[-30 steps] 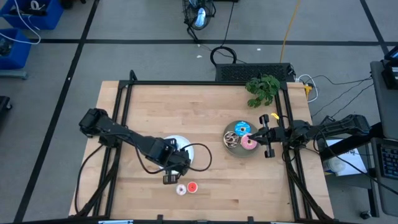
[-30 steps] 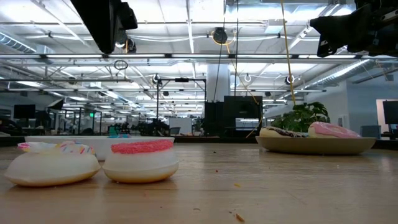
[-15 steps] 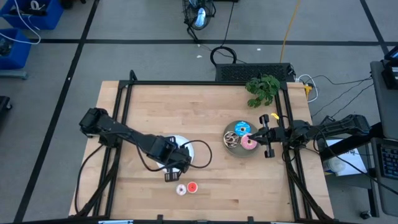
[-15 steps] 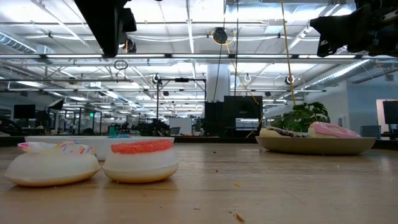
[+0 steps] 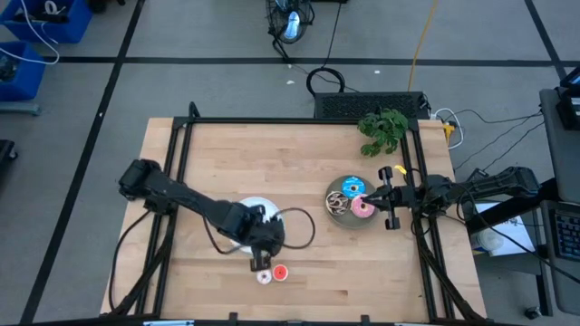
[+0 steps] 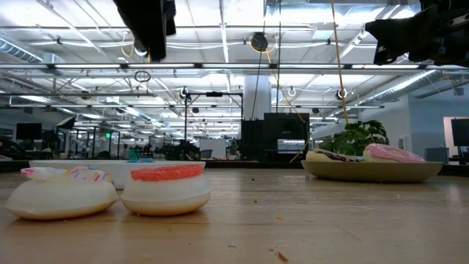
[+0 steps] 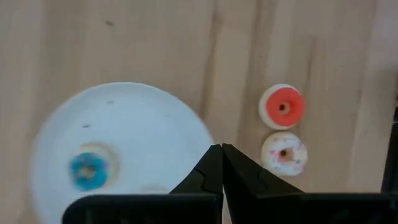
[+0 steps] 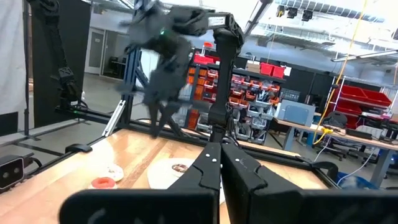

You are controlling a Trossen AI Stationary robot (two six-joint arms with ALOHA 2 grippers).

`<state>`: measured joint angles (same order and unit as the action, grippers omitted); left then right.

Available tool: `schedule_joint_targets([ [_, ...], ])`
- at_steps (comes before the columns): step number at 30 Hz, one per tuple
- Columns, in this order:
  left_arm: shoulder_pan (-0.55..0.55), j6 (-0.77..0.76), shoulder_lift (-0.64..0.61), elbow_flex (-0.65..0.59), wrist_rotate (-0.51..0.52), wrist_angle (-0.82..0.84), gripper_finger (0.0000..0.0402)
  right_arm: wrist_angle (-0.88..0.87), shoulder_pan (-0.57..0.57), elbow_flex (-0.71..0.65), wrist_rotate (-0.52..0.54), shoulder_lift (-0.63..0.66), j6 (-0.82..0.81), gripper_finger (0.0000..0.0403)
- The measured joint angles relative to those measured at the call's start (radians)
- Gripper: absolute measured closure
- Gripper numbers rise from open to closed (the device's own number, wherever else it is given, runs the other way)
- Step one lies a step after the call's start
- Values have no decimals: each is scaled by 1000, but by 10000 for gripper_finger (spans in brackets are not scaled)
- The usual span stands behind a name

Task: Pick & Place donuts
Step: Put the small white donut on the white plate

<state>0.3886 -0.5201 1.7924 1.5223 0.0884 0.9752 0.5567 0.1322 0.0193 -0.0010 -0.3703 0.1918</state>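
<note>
Two tiny donuts lie flat on the wood near the near edge: the cream sprinkled one (image 5: 264,276) (image 7: 283,153) (image 6: 62,192) and the red one (image 5: 280,271) (image 7: 282,107) (image 6: 166,189). A tiny blue donut (image 7: 87,169) lies on the white plate (image 5: 256,207) (image 7: 118,124). The gray plate (image 5: 342,217) (image 6: 377,170) carries the blue sprinkled (image 5: 352,187), pink (image 5: 363,207) (image 6: 392,152) and brown-white (image 5: 337,203) donuts. My left gripper (image 5: 263,263) (image 7: 221,152) hangs shut, high above the table beside the cream donut. My right gripper (image 5: 373,196) (image 8: 219,149) waits shut over the gray plate's right side.
A green plant (image 5: 382,129) stands at the far right corner of the table. A black cable (image 5: 299,228) loops off the left arm beside the white plate. Bare wood lies between the two plates and along the far side.
My left gripper has moved toward the table's right and slightly toward the near edge, from beside the white plate toward the cream and red donuts, staying high and shut. The donuts and the right arm have kept still.
</note>
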Motion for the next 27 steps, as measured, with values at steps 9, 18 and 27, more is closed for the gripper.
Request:
schedule_joint_targets([
  [9,95,-24,179,120,-87,21,388,4,0,0,0,-1,4,403],
  [18,172,97,271,234,-61,16,339,2,0,0,0,0,-12,403],
  [27,183,48,269,158,-38,-13,168,1,0,0,0,0,-15,403],
])
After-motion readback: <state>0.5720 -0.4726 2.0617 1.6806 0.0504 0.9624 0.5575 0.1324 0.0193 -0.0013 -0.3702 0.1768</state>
